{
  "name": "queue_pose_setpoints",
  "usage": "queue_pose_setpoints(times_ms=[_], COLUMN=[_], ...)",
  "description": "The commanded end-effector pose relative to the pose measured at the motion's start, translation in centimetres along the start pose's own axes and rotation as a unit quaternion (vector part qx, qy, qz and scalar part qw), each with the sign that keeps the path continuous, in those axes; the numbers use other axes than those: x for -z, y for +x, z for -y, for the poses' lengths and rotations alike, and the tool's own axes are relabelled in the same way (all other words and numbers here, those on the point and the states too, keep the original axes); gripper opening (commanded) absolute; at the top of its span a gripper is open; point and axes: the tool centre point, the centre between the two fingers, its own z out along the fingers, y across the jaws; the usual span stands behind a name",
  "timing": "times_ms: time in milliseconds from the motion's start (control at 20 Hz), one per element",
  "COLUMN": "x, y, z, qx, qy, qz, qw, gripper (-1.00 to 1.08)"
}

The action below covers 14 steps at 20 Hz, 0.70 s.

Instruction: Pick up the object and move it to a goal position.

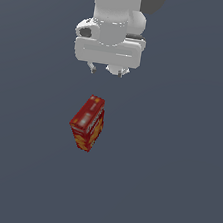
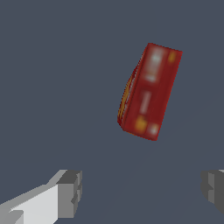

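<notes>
The object, a small red box [image 1: 87, 123] with orange-yellow print and a pale patch, stands slightly tilted on the dark grey floor in the middle of the exterior view. It also shows in the wrist view [image 2: 148, 91], beyond the fingers and apart from them. My white gripper [image 1: 107, 72] hangs above the floor, farther back than the box and not touching it. Its jaws stand wide apart and empty; one finger [image 2: 70, 193] and the other finger [image 2: 214, 189] show at the two sides of the wrist view.
A plain dark grey floor [image 1: 173, 183] fills both views. No other objects, containers or edges show.
</notes>
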Motion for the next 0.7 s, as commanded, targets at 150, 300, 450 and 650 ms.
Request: queue_pose_setpoints(times_ms=[150,300,450,650], x=[0.3,1.1,1.6,1.5], y=[0.1,0.4,0.6,0.6], z=[-0.2,-0.8,-1.3,-1.2], qx=[0.001,0.004,0.006,0.006], qy=[0.0,-0.001,-0.001,-0.001], qz=[-0.004,-0.016,-0.024,-0.023], qw=[1.0,0.9999,0.9997,0.9997], gripper=[1.0,1.0,1.0,1.0])
